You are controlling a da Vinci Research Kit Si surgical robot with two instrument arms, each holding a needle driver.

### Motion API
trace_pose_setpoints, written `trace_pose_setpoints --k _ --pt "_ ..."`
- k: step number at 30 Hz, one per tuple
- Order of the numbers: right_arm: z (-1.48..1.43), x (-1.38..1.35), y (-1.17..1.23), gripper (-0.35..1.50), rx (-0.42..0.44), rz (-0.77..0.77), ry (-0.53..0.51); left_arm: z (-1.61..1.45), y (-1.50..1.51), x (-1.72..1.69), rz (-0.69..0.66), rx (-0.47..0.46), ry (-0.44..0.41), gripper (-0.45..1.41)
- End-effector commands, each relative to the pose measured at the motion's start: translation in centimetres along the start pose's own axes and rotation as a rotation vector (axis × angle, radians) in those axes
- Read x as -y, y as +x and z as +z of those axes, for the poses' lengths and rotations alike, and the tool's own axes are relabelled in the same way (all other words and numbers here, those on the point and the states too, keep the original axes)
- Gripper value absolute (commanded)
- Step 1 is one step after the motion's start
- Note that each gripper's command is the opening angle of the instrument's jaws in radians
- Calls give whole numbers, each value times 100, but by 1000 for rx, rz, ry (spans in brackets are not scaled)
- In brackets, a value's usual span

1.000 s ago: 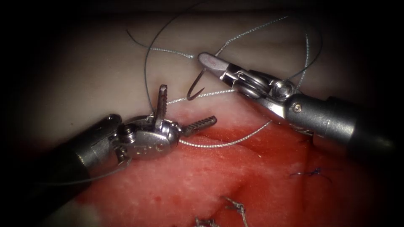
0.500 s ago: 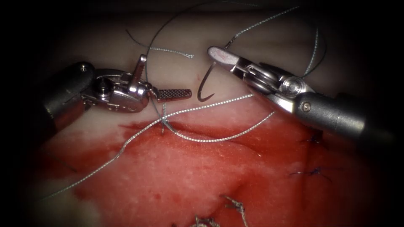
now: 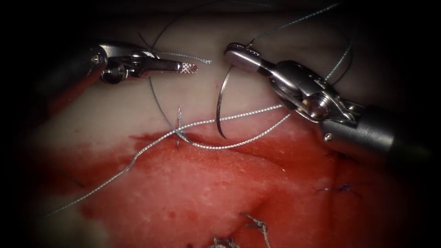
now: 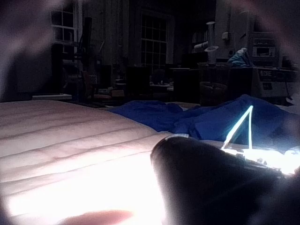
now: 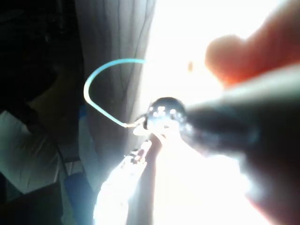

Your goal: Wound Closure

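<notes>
Item: right steel needle driver [image 3: 239, 57], jaws clenched on the curved steel needle [image 3: 221, 103] at its thread end.
We record the needle hanging free above the pale and red tissue [image 3: 193, 183], near its far edge; left steel needle driver [image 3: 186, 68] holds nothing, jaw state undetermined; grey braided thread [image 3: 229, 120] crosses the tissue.
</notes>
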Motion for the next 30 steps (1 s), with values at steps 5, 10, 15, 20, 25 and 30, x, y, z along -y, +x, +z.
trace_pose_setpoints --k 5,10,15,20,25,30 --pt "16 -12 -21 -35 -33 -6 41 1 11 3 146 50 110 54" --pt "17 -18 -34 -35 -35 -51 72 11 0 1 223 94 224 42" --pt "20 -23 -35 -35 -39 -121 87 19 -5 -7 255 104 238 32" --pt "24 -25 -32 -35 -50 -178 71 25 -11 -11 264 101 243 22" --pt "26 -27 -31 -35 -63 -224 48 29 -13 -13 231 113 231 27" --pt "26 -28 -31 -35 -73 -248 46 30 -15 -17 104 138 211 14"
